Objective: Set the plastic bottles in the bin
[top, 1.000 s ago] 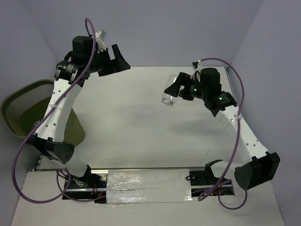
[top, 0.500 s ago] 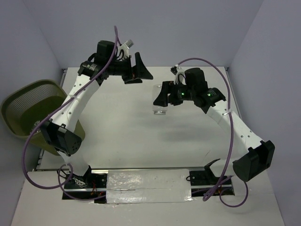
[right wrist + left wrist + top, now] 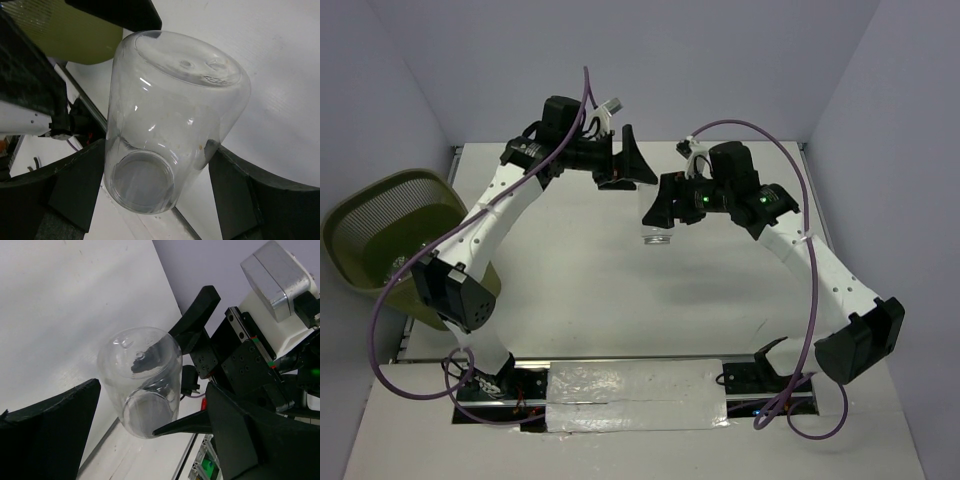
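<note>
One clear plastic bottle (image 3: 175, 115) with no cap hangs above the table, and my right gripper (image 3: 160, 160) is shut on its sides near the open mouth. From above, the bottle (image 3: 658, 232) shows just below the right gripper (image 3: 663, 208) at the table's middle. My left gripper (image 3: 628, 168) stands open just up and left of it, apart from it. Through the left wrist camera the bottle (image 3: 142, 380) sits ahead of the open left gripper (image 3: 125, 407), base up. The olive-green mesh bin (image 3: 380, 225) stands off the table's left edge.
The white table (image 3: 620, 300) carries both arms' shadows. Grey walls close in the back and sides. The bin (image 3: 75, 30) shows beyond the bottle in the right wrist view, with a black finger of the left gripper (image 3: 120, 12) above it.
The left arm has swung right from the back left to the table's middle. The right gripper has carried the bottle left and tipped it downward, so both grippers are now close together.
</note>
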You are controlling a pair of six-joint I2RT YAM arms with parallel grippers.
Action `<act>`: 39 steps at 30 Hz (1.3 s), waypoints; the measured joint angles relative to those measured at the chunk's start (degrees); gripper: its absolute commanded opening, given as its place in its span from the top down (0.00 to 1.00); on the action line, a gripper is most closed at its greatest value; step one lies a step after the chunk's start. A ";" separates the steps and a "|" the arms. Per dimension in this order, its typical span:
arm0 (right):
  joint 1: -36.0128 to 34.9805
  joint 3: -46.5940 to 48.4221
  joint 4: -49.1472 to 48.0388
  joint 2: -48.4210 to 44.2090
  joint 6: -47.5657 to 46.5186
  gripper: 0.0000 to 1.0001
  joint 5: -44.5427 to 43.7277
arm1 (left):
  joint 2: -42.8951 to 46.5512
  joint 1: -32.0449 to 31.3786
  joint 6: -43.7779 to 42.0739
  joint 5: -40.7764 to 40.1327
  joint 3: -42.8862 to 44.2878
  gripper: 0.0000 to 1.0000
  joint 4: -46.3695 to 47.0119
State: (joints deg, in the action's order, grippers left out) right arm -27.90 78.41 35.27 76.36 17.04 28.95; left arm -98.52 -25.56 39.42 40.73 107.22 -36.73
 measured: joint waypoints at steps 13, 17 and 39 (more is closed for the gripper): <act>-0.13 0.13 2.49 1.81 -0.11 0.37 -1.55 | -3.82 -2.51 -0.13 -0.42 -0.15 0.01 0.13; -0.26 0.13 2.56 1.81 -0.22 0.37 -1.55 | -3.98 -3.10 -0.42 -1.60 -0.15 0.01 -0.48; -1.38 0.15 2.49 1.77 -0.39 0.00 -5.29 | -5.77 -4.37 -1.77 -4.04 -0.11 0.85 -1.20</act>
State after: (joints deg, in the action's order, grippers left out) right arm -29.28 78.56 37.76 78.13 16.64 23.66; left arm -104.29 -29.93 37.65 36.69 107.11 -37.93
